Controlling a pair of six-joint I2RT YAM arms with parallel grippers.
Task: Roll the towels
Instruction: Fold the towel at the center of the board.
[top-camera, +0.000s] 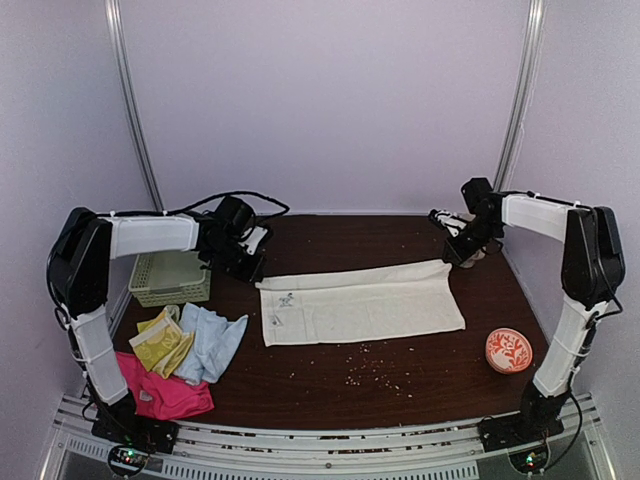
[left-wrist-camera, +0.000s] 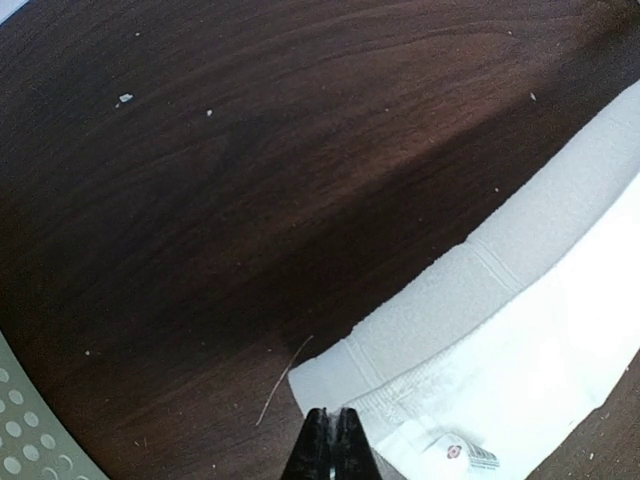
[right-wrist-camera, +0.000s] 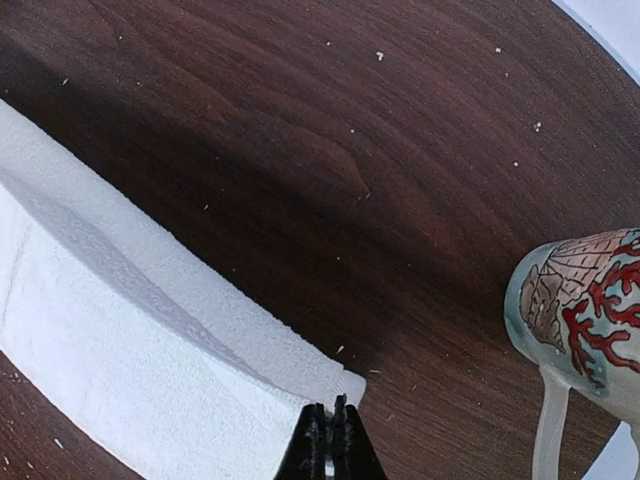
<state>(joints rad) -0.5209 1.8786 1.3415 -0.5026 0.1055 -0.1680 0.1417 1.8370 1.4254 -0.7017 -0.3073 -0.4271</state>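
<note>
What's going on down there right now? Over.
Left hand, right hand shut, at far corners of cream-white cloth towel. Towel lifted at far edge, not rolled. Red-patterned pale mug close by right hand.

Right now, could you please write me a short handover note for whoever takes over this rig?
Left gripper: shut, tips at the far-left corner of the cream-white towel; it pinches the cloth.
Right gripper: shut, at the far-right corner, likewise pinching it.
Things: the cream-white towel is mid-table with its far edge raised, unrolled. The pale blue towel, yellow-green towel and hot-pink towel lie bunched at the near left, in front of the basket.
Done: nothing rolled.
Left: roll all four.
</note>
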